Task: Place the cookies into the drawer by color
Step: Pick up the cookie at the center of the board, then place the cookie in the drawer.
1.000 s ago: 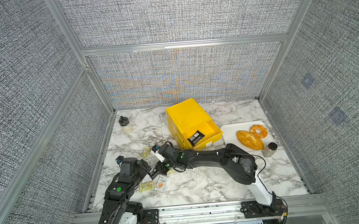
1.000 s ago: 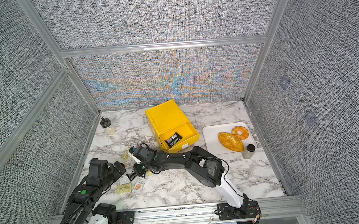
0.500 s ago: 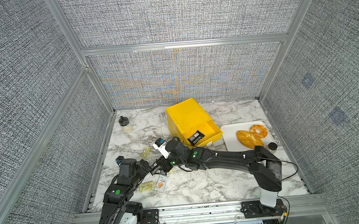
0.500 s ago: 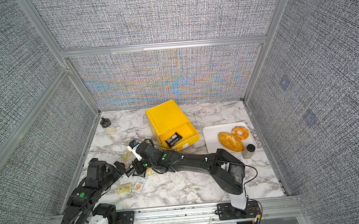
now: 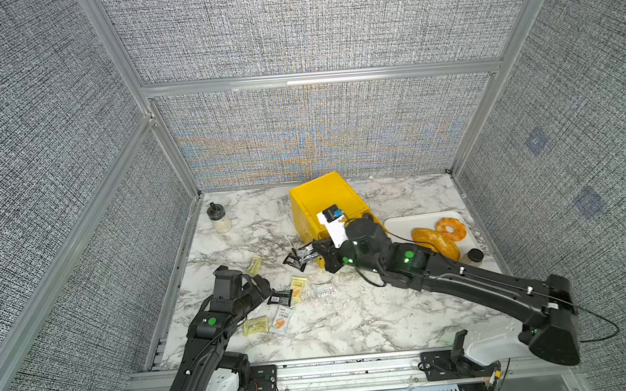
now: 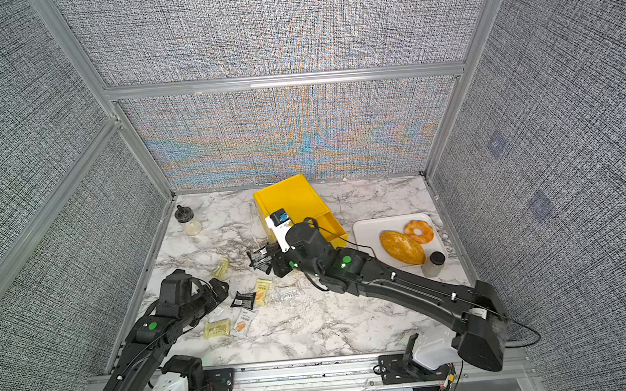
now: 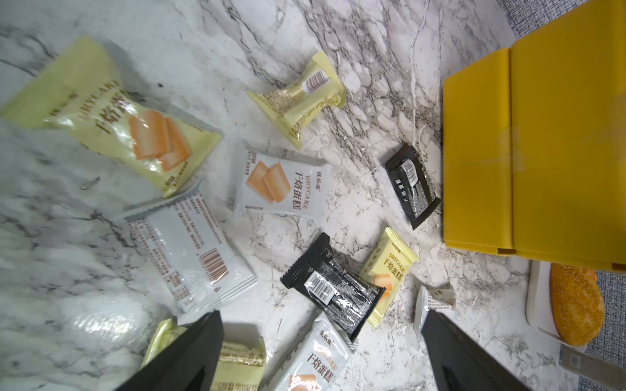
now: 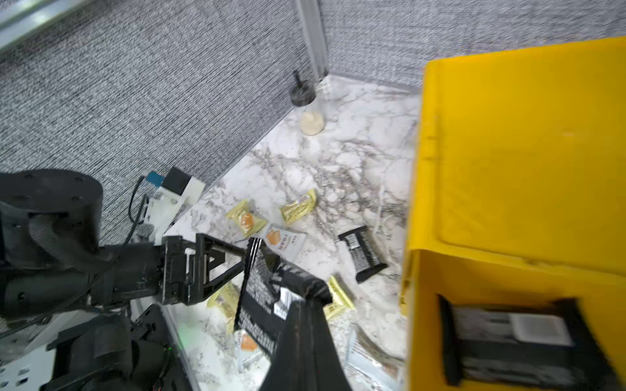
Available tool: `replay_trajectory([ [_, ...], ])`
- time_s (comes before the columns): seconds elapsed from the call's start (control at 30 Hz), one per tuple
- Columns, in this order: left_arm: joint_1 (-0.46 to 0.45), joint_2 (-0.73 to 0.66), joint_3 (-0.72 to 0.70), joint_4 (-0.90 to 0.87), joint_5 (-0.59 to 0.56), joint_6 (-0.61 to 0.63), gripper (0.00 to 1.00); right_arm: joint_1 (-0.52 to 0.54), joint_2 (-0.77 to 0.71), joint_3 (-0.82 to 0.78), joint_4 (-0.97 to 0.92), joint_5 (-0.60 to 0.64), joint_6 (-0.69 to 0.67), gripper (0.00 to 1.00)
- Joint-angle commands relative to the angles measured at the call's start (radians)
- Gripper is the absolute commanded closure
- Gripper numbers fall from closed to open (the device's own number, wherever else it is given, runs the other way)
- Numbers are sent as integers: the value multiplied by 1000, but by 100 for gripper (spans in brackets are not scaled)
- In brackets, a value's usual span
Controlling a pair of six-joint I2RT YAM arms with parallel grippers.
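**Right hand** point(image 5: 310, 254): clamped on one black packet point(image 8: 261, 291), pinched at one end so that the rest sticks out past the fingertips. The packet is clear of the desk point(image 5: 352, 327) and sits just beside the front left corner of the drawer box point(image 5: 323, 195).

Judgement: it is held raised and edge-on so that it can pass over the wall of the open drawer point(image 8: 415, 321). A stored black packet point(image 8: 504, 331) already lies there, so black joins black.

**Left hand** point(image 7: 321, 315): jaws wide, holding nothing, hovering low over the loose packets near the left edge of the desk.

Judgement: it stands open to take the next packet without crossing the right arm.

**Cookies on the desk:**
- A second black packet point(image 5: 281, 297) lies just beyond the left hand's fingertips, partly over a yellow packet point(image 5: 298, 284).
- A third black packet point(image 8: 362, 254) lies at the foot of the box, under the carried one.
- Pale yellow and white packets are scattered between the left edge and the middle of the desk, none touching either hand.

**Drawer box:** it stands near the middle of the back edge, with the pulled-out drawer pointing toward the front right corner.
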Motion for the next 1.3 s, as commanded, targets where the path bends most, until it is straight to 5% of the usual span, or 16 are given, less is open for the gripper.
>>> replay_trajectory([
  [0.0,-2,56,19,68,63,31,4,-54,-71,-32,-19,43,-25,93],
  [0.4,-13,265,145,102,71,79,11,-317,-95,-6,-162,76,-104,91],
  [0.57,-28,377,214,104,68,95,14,-340,-65,17,-197,73,-118,47],
  [0.73,-56,473,278,115,70,87,22,-341,-95,6,-233,68,-114,39],
  [1.07,-122,673,393,159,60,-53,14,-338,-381,-322,-105,108,-105,9],
  [1.27,-135,804,474,127,67,-226,18,-341,-503,-458,-53,89,-65,7],
])
